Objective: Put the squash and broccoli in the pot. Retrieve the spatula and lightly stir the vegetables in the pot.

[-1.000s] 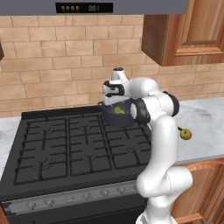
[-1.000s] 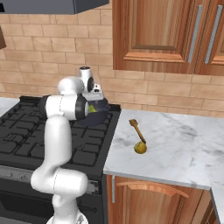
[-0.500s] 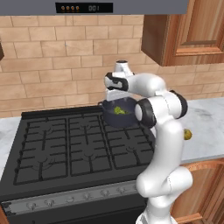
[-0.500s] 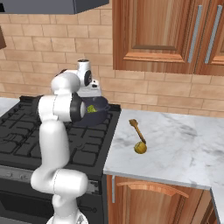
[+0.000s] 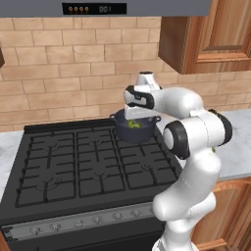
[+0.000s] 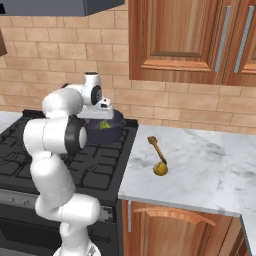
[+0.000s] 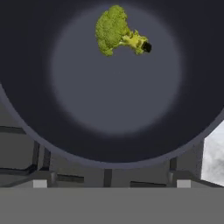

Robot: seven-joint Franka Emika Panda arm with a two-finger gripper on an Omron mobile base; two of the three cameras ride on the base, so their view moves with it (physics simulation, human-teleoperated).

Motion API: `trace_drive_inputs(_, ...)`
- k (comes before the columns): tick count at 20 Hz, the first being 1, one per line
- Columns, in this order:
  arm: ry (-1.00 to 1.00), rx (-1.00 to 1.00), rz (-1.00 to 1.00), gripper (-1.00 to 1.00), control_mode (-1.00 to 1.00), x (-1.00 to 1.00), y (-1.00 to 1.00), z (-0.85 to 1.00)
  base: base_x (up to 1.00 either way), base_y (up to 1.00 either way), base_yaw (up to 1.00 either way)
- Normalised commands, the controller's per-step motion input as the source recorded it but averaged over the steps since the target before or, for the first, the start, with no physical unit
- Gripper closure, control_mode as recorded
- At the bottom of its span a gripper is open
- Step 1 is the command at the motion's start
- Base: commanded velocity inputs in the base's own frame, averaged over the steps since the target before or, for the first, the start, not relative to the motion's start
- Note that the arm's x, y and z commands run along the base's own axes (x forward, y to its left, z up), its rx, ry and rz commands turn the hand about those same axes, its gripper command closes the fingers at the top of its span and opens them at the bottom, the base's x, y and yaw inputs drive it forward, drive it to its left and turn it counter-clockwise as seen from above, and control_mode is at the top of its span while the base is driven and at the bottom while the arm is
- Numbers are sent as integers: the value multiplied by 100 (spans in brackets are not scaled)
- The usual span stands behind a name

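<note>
The dark blue-grey pot [image 5: 136, 131] [image 6: 106, 131] stands on the back right burner of the stove. The bumpy green broccoli [image 7: 114, 29] [image 6: 105, 124] lies loose on the pot's floor. My gripper [image 7: 111, 181] [image 5: 134, 115] hangs just above the pot and points down into it. It is open, its fingertips [image 7: 40, 183] wide apart with nothing between them. On the marble counter to the right lies the brown spatula [image 6: 156, 148]. The pale yellow squash [image 6: 160, 170] rests at the spatula's near end.
The black stove [image 5: 73, 166] has grates on every burner. A brick wall rises behind it and wooden cabinets [image 6: 190, 40] hang over the counter [image 6: 210, 165]. The range hood [image 5: 98, 7] sits above the stove.
My hand has lifted out of the pot and now sits a little higher over it, while the elbow swung outward. The broccoli stays on the pot's floor.
</note>
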Motion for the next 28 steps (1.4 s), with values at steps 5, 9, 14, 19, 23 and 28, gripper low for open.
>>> trace_drive_inputs(5,0,0,-21,-100,-100,-99,-12,0,0,0,0)
trace_drive_inputs(9,0,0,-25,-100,-100,-90,-36,0,0,0,0)
trace_drive_inputs(14,0,0,-23,-100,-100,-86,-56,0,0,0,0)
trace_drive_inputs(19,4,-3,-34,-100,-100,-57,-65,-2,0,0,0)
trace_drive_inputs(23,23,-2,-33,-100,-100,-32,-77,0,0,0,0)
trace_drive_inputs(28,17,-9,-25,-100,-100,-25,-81,0,0,0,0)
